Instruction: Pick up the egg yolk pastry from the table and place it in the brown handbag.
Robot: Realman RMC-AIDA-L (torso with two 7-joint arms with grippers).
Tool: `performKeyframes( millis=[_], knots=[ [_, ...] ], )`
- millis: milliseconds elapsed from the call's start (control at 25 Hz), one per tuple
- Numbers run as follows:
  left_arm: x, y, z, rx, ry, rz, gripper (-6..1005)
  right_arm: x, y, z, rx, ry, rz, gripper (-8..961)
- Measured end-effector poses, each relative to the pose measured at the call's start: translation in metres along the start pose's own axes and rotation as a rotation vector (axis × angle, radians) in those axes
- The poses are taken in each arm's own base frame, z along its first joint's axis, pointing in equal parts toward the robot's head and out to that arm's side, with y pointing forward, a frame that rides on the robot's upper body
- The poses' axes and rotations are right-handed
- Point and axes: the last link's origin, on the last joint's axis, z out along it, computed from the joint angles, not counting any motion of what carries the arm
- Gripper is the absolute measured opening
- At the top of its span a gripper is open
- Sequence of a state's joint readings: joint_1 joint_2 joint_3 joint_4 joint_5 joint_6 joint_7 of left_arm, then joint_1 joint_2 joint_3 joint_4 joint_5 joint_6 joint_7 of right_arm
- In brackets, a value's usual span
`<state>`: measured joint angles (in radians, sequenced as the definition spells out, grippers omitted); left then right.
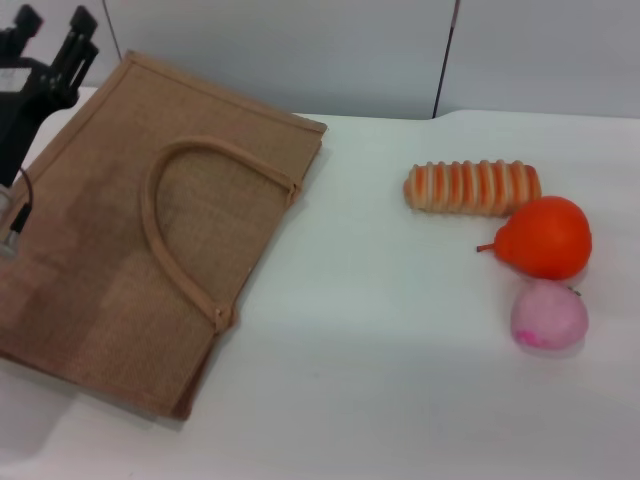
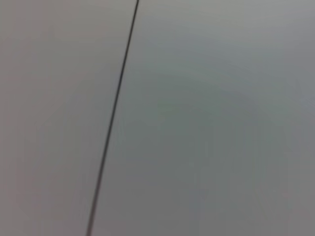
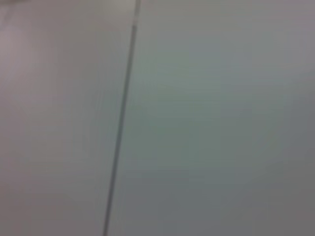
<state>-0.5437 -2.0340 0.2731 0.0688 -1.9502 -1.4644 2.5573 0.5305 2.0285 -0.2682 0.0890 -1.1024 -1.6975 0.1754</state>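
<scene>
The brown handbag (image 1: 100,250) lies flat on the left of the white table (image 1: 380,380), one looped handle (image 1: 160,200) resting on its upper face. No egg yolk pastry shows in any view; it is hidden or out of view. My left gripper (image 1: 52,28) is raised at the far left, above the bag's far corner, with its two black fingers apart and nothing between them. My right gripper is out of view. Both wrist views show only a grey wall with a dark seam (image 2: 113,113).
On the right of the table lie a long orange-striped bread roll (image 1: 472,187), an orange pear-shaped fruit (image 1: 545,237) and a pink round ball (image 1: 549,315), close together. A grey wall (image 1: 350,50) stands behind the table.
</scene>
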Motion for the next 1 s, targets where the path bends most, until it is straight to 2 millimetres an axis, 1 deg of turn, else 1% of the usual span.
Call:
performKeyframes(
  millis=[200,400,560,720,1000],
  knots=[
    [0.003,0.008,-0.016,0.100,0.105,0.148,717,0.007,-0.007,-0.001,0.064,0.046,0.017,885],
    [0.013,0.004,-0.032,0.170,0.194,0.145,716,0.010,-0.009,-0.002,0.081,0.069,0.024,885],
    [0.020,0.007,-0.043,0.175,0.259,0.135,715,0.011,-0.011,-0.002,0.093,0.072,0.026,884],
    [0.025,0.010,-0.047,0.163,0.302,0.138,714,0.011,-0.011,-0.002,0.095,0.072,0.027,885],
    [0.027,0.013,-0.049,0.157,0.319,0.129,713,0.011,-0.011,-0.002,0.096,0.072,0.028,885]
  ],
)
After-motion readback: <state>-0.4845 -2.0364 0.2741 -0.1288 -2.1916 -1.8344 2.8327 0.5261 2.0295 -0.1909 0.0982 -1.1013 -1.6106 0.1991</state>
